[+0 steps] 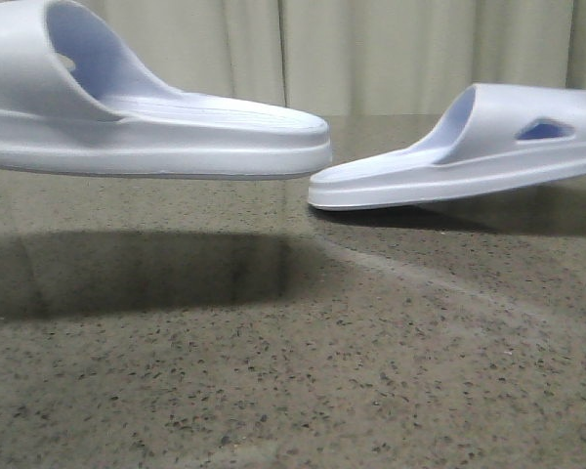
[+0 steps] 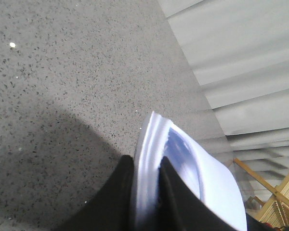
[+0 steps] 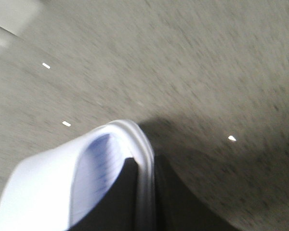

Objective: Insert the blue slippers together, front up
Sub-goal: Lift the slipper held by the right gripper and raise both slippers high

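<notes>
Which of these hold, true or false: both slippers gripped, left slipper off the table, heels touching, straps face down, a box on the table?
1. Each arm's fingers pinch a slipper. True, in both wrist views.
2. The left slipper hangs above the table. True; its shadow lies apart below it.
3. The slippers touch. False; a gap separates the left one from the right slipper.
4. Straps face down. False; straps up, soles down.
5. A box sits on the table. False; none visible.

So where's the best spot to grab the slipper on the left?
Probably the sole edge at the toe end, where the left gripper already pinches the left slipper: one finger on the footbed, one under the sole. That edge is thin enough to clamp, and the strap stays free.
</notes>
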